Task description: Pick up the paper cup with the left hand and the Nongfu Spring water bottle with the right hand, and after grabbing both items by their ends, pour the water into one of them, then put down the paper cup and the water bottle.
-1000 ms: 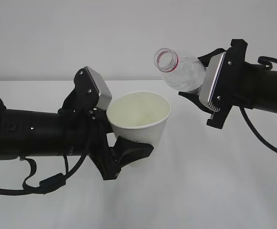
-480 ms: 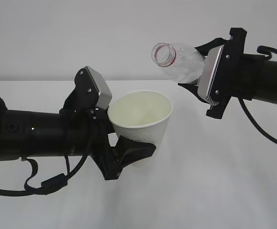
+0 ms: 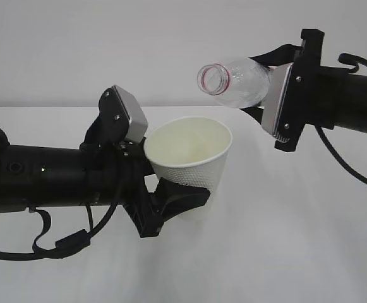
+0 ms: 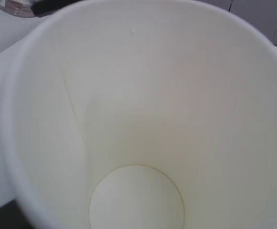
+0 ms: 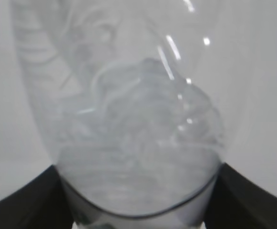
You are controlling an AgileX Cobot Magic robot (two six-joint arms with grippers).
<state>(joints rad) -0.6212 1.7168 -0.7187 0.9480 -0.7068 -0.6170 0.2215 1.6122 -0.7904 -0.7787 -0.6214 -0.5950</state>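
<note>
The white paper cup (image 3: pixel 190 153) hangs above the table, tilted with its mouth up and slightly toward the left, and my left gripper (image 3: pixel 170 183) is shut on its lower end. In the left wrist view the cup's cream inside (image 4: pixel 138 109) fills the frame and looks dry. The clear water bottle (image 3: pixel 239 81) lies almost level above and right of the cup, its open red-ringed mouth (image 3: pixel 211 79) pointing left over the rim. My right gripper (image 3: pixel 263 85) is shut on the bottle's base (image 5: pixel 138 143), with dark fingers (image 5: pixel 24 200) on either side. No stream of water shows.
A white table (image 3: pixel 297 240) lies below both arms, with a plain pale wall behind. The left arm's black cable (image 3: pixel 57 243) loops low over the table. The bottle's mouth (image 4: pixel 14 5) shows at the top left corner of the left wrist view.
The right gripper has risen a little and swung the bottle closer to level, its mouth shifting left. The cup has edged slightly to the right.
</note>
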